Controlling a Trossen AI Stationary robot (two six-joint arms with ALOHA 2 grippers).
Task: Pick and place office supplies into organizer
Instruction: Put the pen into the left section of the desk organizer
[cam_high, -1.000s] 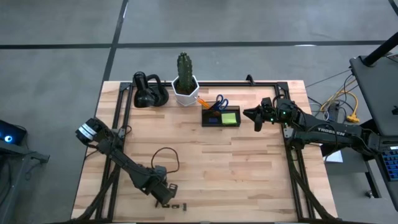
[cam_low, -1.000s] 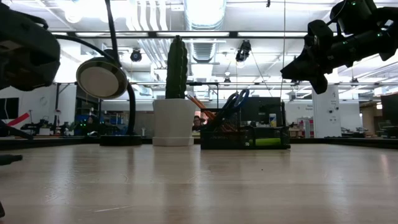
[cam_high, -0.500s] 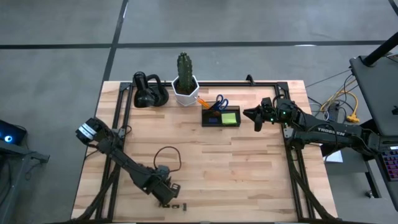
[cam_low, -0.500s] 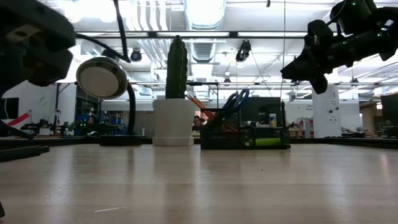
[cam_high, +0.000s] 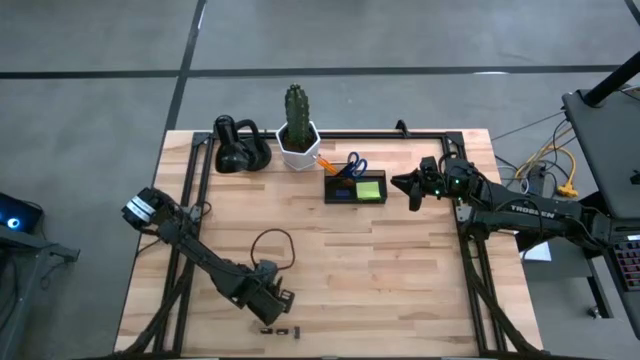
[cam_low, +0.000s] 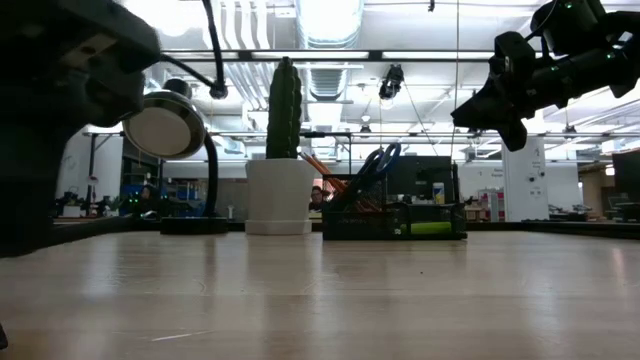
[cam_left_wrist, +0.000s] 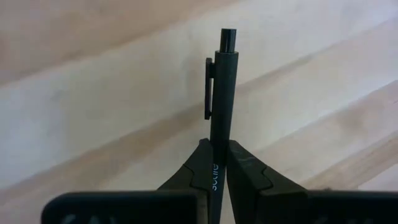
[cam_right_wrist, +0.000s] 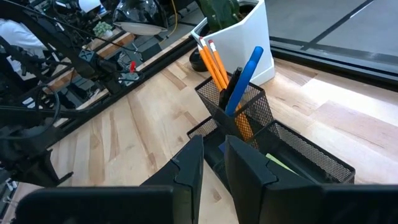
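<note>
Clamping dark pen (cam_left_wrist: 222, 106), left claw (cam_left_wrist: 215, 163) clenched tight; right claw (cam_right_wrist: 212, 163) narrowly parted, holding nothing.

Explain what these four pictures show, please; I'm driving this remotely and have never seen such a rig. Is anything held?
Two dark robot arms work at a wooden table. One picture looks straight down, one looks level across the tabletop, and one comes from each arm's wrist. The left gripper, near the front edge, is shut on a dark pen, as its wrist picture shows. The right gripper hangs in the air beside the organizer and holds nothing, its fingers a little apart. The organizer already holds blue-handled scissors, orange pencils and a lime-green sticky-note pad. To the left of it stand a cactus pot and a black lamp. Small clips lie at the front edge.
</note>
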